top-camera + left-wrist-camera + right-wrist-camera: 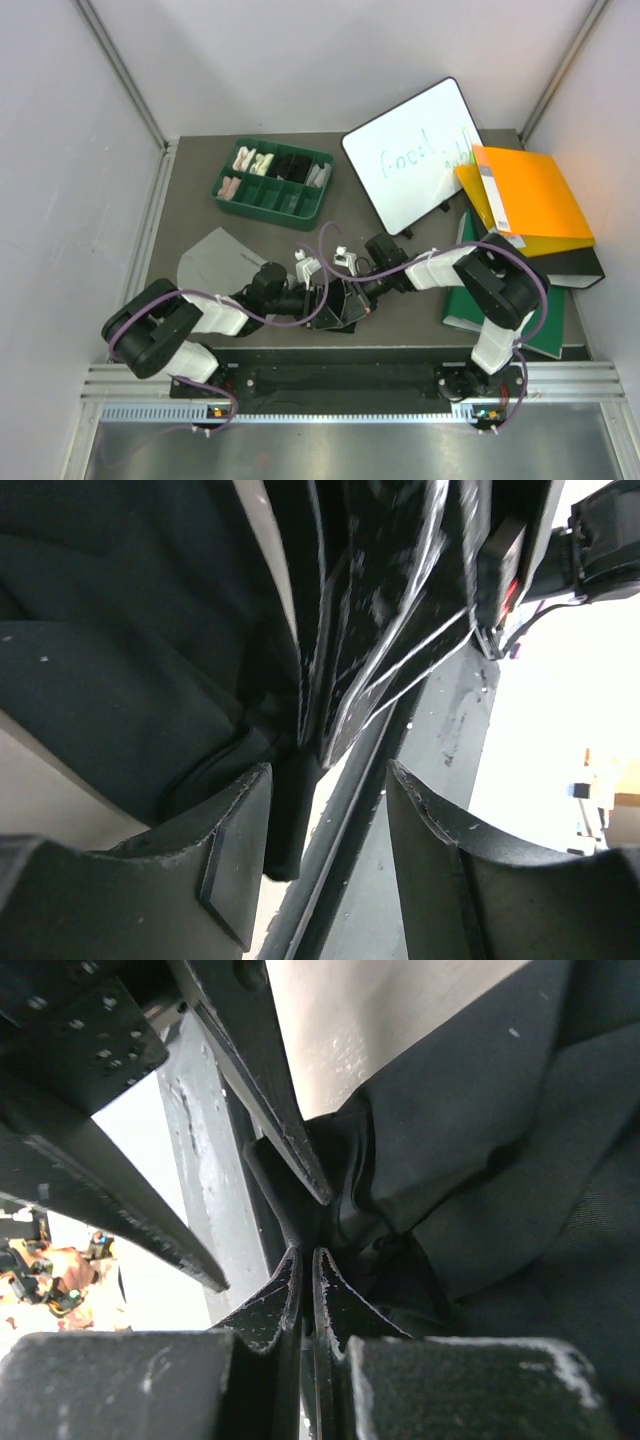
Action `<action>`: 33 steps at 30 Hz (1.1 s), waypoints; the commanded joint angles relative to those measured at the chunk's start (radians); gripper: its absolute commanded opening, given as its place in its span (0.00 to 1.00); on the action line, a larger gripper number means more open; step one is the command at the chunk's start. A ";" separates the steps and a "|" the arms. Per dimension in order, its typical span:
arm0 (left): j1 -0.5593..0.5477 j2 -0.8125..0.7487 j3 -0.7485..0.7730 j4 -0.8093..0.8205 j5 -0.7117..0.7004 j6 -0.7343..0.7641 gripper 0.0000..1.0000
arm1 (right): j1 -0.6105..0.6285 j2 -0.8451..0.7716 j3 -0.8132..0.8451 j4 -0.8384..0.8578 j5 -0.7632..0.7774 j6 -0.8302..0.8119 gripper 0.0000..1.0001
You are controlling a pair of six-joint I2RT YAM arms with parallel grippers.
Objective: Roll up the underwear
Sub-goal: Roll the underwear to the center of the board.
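The black underwear [338, 312] is bunched and held up near the table's front middle, between the two grippers. My right gripper [347, 292] is shut on a fold of it; in the right wrist view the right gripper [305, 1256] has its jaws pressed together on the dark cloth [500, 1160]. My left gripper [324, 296] faces it from the left with jaws apart. In the left wrist view a strip of the black cloth [120, 680] hangs inside the left gripper [330, 775], against the left finger. The light grey underwear [215, 260] lies flat on the table to the left.
A green divided tray [225, 190] with small white, pink and black cloth rolls stands at the back left. A whiteboard [420, 150] leans at the back right. An orange folder [530, 200] and a green folder [545, 325] lie on the right.
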 commanded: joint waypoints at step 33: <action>-0.014 0.094 0.192 -0.409 -0.060 0.092 0.00 | -0.080 -0.199 -0.166 0.286 0.068 0.053 0.66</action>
